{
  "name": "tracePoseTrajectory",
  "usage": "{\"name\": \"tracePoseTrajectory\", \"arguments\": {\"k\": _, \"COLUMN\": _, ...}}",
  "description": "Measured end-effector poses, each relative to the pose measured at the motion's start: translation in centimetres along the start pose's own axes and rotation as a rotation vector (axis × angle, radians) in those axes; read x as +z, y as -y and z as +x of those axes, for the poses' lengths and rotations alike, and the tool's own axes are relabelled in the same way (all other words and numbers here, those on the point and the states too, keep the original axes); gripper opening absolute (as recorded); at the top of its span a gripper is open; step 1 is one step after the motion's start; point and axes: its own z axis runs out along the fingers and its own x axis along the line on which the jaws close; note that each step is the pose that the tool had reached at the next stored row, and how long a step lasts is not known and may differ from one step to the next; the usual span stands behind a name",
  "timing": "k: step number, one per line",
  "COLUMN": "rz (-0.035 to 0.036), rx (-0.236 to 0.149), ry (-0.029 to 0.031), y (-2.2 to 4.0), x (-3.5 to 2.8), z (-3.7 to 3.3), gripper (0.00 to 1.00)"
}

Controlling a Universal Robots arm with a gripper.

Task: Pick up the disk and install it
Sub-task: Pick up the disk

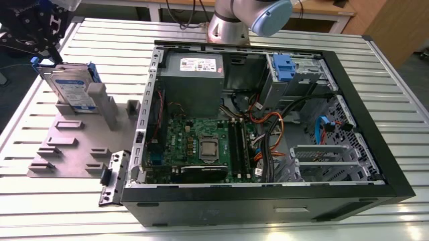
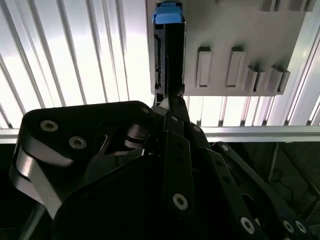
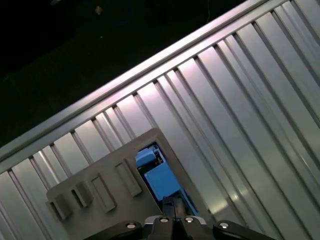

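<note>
**Gripper at the standing disk, beside the open computer case**

In the exterior view the disk (image 1: 70, 93) stands on edge in a grey slotted fixture plate (image 1: 74, 150) on the ribbed metal table (image 1: 67, 211). It is at the exterior view's left of the open computer case (image 1: 268, 203). Its labelled face is upright and slightly tilted. The gripper (image 1: 39, 54) hangs right at its upper far corner.

In the second wrist view the disk (image 2: 170, 55) appears edge-on, a narrow dark strip running straight away from the gripper (image 2: 169, 102). Its blue handle (image 2: 167, 12) is at the far end. Whether the gripper pinches the disk cannot be told. Inside the case another blue drive carrier (image 1: 283, 68) sits near the power-supply box (image 1: 193, 83).
</note>
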Motion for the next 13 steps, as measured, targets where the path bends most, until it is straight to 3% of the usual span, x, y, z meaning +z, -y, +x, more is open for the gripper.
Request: {"name": "tracePoseTrajectory", "arguments": {"k": 13, "rz": -0.0046, "rx": -0.225, "ry": -0.0107, "y": 0.0, "x": 0.05, "z": 0.0, "gripper": 0.11}}
